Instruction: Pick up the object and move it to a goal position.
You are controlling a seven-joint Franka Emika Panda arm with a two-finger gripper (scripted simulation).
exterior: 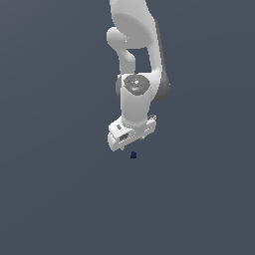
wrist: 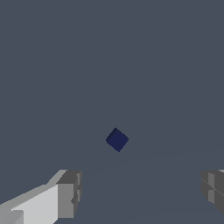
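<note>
The arm reaches down over the plain grey tabletop, and the hand hangs low, its fingertips hidden behind its own body in the exterior view. The cube, tiny and dark navy, sits on the tabletop just beside the hand, a touch nearer the camera, well away from any edge that shows. The wrist view settles the question of grip: the two fingers stand wide apart, far wider than the cube, and there is nothing between them. The cube lies ahead of the fingertips, left of centre between the two pads, turned corner-on to them rather than square.

That wide spread looks deliberate, leaving plenty of margin for a small target. The hand appears not yet over the cube, so the step in hand reads as the approach before the grasp. No goal marker shows in either view, so where the cube must go cannot be told.
</note>
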